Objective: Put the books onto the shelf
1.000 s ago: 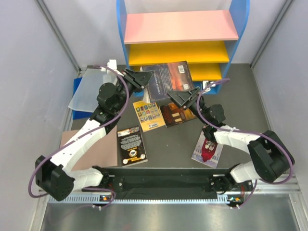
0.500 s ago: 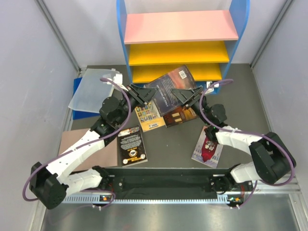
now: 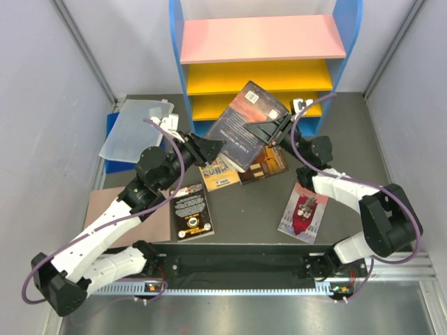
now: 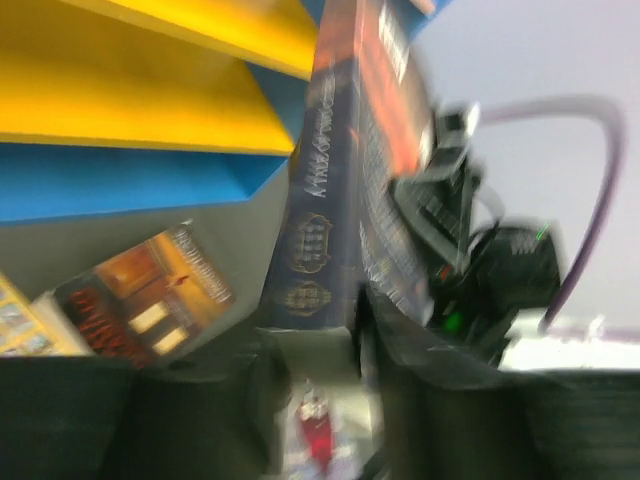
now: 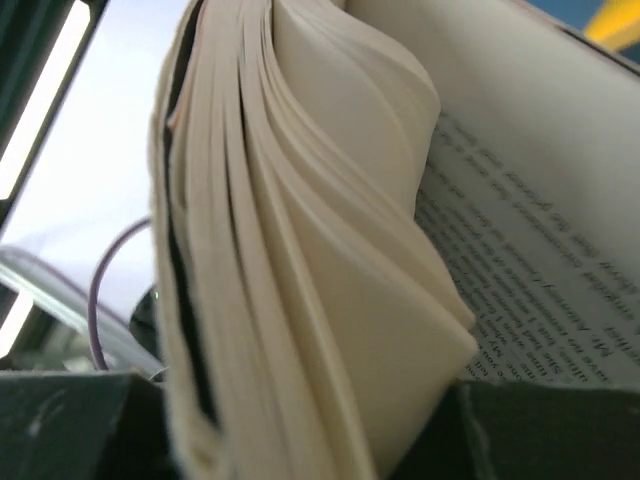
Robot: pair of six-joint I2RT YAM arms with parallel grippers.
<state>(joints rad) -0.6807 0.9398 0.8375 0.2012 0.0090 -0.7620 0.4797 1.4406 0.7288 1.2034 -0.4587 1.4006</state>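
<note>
The grey worktop [image 3: 363, 153] carries a blue-framed shelf [image 3: 265, 38] at its far edge, with a pink top board and two yellow boards below. No book is seen on any board. At the left lie a translucent folder [image 3: 133, 129] and a brown cardboard sheet [image 3: 98, 202], neither part of the task.

The sunset-cover paperback [image 3: 243, 122] is raised off the worktop and tilted, just in front of the lowest yellow board and between the two arms. Four more books lie flat:
- the orange-glow book [image 3: 264, 162] and the yellow grid book [image 3: 216, 171], both partly under the raised one
- the black book [image 3: 191, 211] and the pale book [image 3: 302, 211], nearer the arm bases

The right hand [image 3: 274, 129] is closed on the paperback's page edge, and its wrist view shows the leaves fanned between the fingers. The left hand [image 3: 211, 146] meets the lower spine corner. Its wrist view is blurred, so whether it grips or merely props the book cannot be told.

The step in hand appears to be regripping the first book and turning it between the two hands. The next move likely calls for squaring the tilted book with a yellow board, then sliding it in without the loose pages catching the board's edge.
</note>
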